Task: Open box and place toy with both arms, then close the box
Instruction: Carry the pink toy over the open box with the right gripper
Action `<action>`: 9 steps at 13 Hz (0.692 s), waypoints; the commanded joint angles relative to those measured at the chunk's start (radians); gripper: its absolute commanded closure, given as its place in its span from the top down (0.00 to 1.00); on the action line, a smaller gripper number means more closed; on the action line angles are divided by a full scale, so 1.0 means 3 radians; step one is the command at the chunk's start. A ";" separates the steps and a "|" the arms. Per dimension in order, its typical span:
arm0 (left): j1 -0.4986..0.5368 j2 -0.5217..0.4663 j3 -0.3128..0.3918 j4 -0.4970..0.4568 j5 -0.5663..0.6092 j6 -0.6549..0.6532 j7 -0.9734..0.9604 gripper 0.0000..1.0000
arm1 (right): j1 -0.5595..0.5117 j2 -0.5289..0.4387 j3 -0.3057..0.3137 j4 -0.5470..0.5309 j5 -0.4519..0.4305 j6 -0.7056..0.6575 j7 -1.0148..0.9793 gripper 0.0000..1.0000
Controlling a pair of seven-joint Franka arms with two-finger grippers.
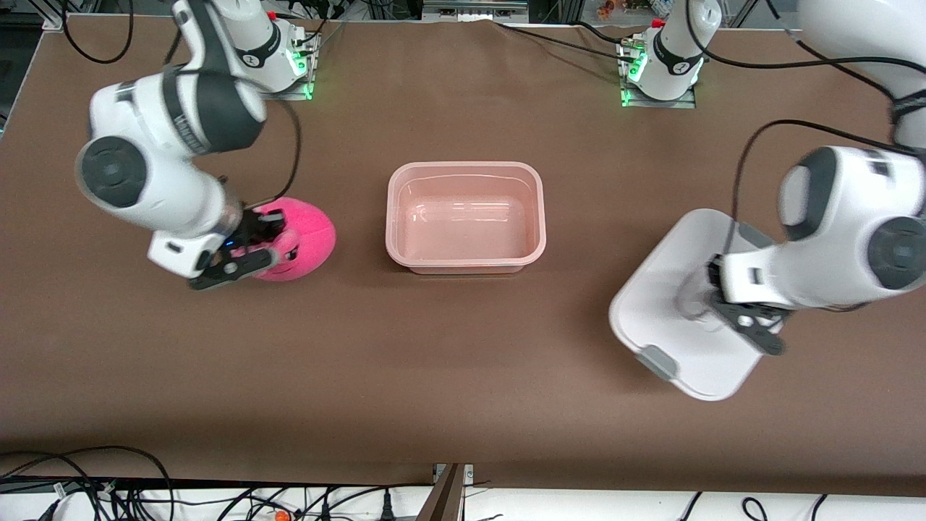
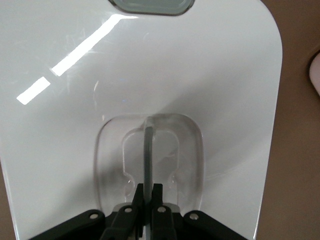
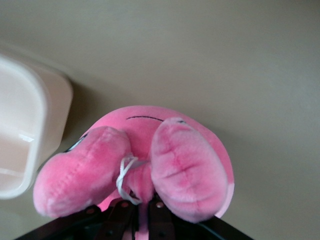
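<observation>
The box [image 1: 466, 250] is an open pale pink tub at the table's middle, with nothing in it. The hot-pink plush toy [image 1: 307, 235] is beside it toward the right arm's end. My right gripper [image 1: 262, 244] is shut on the toy. In the right wrist view the fingers [image 3: 142, 207] pinch a fold of plush between two lobes of the toy [image 3: 185, 165]. The white lid [image 1: 665, 311] lies toward the left arm's end. My left gripper [image 1: 707, 297] is shut on its handle. In the left wrist view the gripper [image 2: 148, 192] clamps the thin handle bar [image 2: 148, 150] in the clear recess.
Grey clips [image 1: 660, 359] show on the lid's sides, one also in the left wrist view [image 2: 150, 4]. The box's corner [image 3: 35, 100] shows close to the toy in the right wrist view. Brown table surface [image 1: 463, 376] lies open nearer the front camera.
</observation>
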 commanded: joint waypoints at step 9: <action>0.0323 0.0117 -0.0050 -0.0032 -0.0011 -0.0017 0.0004 0.00 | 0.1241 0.0372 -0.0034 0.0862 -0.0190 -0.0645 -0.0322 0.00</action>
